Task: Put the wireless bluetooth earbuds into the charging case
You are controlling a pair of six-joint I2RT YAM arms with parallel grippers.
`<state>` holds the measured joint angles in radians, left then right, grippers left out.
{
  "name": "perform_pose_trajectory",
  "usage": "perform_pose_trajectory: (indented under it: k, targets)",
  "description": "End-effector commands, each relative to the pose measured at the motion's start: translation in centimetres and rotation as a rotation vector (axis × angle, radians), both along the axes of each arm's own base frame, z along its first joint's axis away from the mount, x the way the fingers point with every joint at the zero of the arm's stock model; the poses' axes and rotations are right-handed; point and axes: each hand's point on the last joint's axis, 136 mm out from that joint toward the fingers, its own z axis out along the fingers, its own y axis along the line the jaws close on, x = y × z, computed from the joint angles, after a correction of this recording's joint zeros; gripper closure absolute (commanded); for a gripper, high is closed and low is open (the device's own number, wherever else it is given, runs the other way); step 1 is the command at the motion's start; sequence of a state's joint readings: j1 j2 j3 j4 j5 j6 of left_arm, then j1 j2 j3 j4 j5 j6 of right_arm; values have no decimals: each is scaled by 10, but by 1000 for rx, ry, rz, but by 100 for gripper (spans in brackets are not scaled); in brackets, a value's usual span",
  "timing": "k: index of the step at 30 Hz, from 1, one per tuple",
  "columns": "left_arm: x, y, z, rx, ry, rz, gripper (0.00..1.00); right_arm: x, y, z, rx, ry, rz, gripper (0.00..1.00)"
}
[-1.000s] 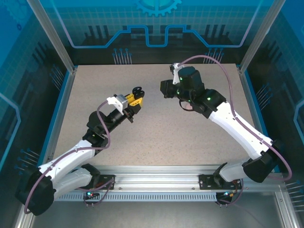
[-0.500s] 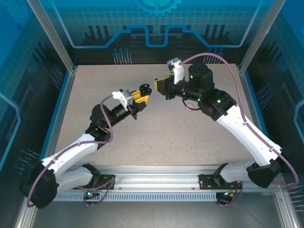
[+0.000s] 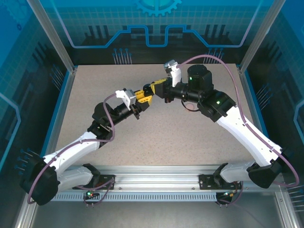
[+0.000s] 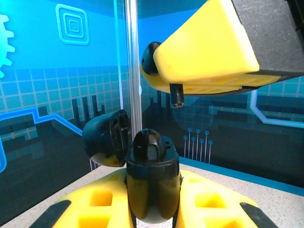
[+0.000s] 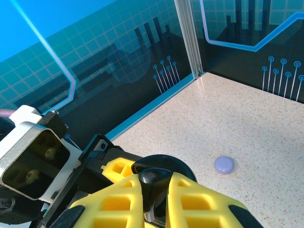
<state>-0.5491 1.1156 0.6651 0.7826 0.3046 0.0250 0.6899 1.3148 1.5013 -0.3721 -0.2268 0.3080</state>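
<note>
Fingers first: your left fingers (image 3: 144, 95) are clenched around the black charging case (image 4: 151, 190). They grip its rounded body from both sides and hold it upright, raised off the surface (image 3: 190, 137). The case's lid (image 4: 105, 138) is swung open and sits to the left of the body in your left wrist view.

Your right fingers (image 3: 155, 87) are closed on one black earbud (image 4: 149, 59), pinching its head so the short stem points down. In the left wrist view that earbud hangs just above the open mouth of the case and a little to its right. You can see a clear gap between the stem tip and the case, so they are not touching.

Through the right wrist camera you look down past the earbud onto the round black case right beneath it. From above, the two sets of fingers meet almost tip to tip over the far half of the surface, roughly midway between its left and right edges.

A small lilac round piece (image 5: 223, 165) lies flat on the bare surface, off to the right in your right wrist view, apart from the fingers.
</note>
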Motion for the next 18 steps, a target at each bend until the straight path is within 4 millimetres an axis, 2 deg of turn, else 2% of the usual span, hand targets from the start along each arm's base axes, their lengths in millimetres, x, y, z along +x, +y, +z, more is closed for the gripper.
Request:
perform_pose_trajectory:
  k: [1, 18]
  targets:
    - [-4, -3, 19, -21, -49, -21, 100, -6, 7, 1, 1, -27, 32, 86]
    - [-7, -4, 21, -21, -53, -24, 100, 6, 13, -23, -42, 22, 15, 87]
